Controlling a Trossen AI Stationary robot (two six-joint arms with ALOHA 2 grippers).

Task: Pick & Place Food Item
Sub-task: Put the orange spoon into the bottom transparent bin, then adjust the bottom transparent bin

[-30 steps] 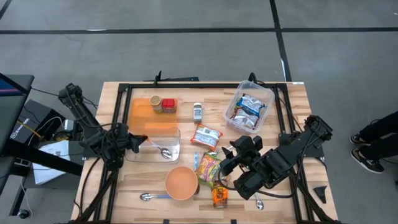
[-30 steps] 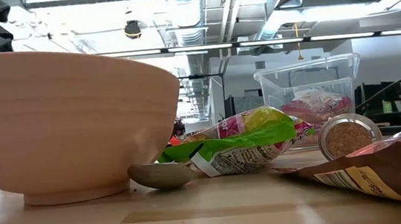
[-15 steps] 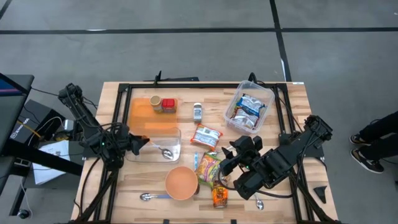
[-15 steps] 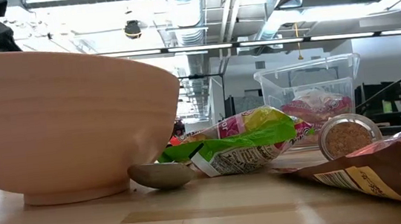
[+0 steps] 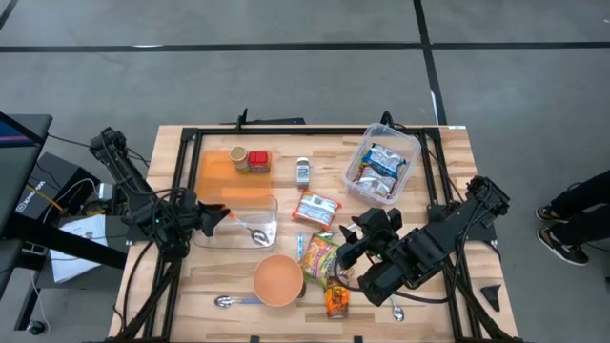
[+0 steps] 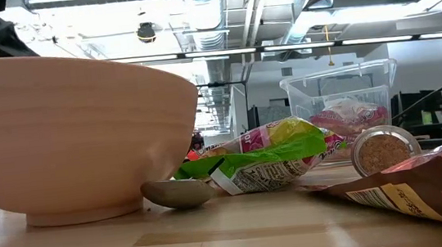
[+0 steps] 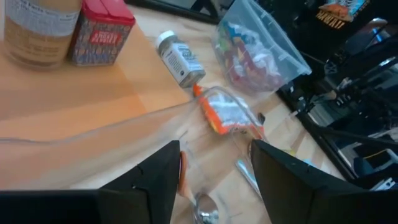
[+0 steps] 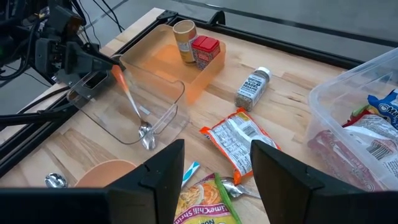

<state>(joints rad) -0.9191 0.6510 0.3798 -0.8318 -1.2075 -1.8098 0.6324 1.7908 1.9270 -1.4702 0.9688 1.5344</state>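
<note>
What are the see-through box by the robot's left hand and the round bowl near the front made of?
The clear container looks like glossy transparent plastic: the wooden table and a spoon show through its walls. The bowl looks matte and peach-coloured with faint horizontal streaks, perhaps plastic or bamboo fibre; I cannot tell which.

Matt wood table (image 5: 448, 162); clear glossy plastic tub (image 5: 383, 162); crinkly foil packets (image 5: 316, 209).

Bowl (image 6: 66, 136) cut off at left edge, hiding table behind.
</note>
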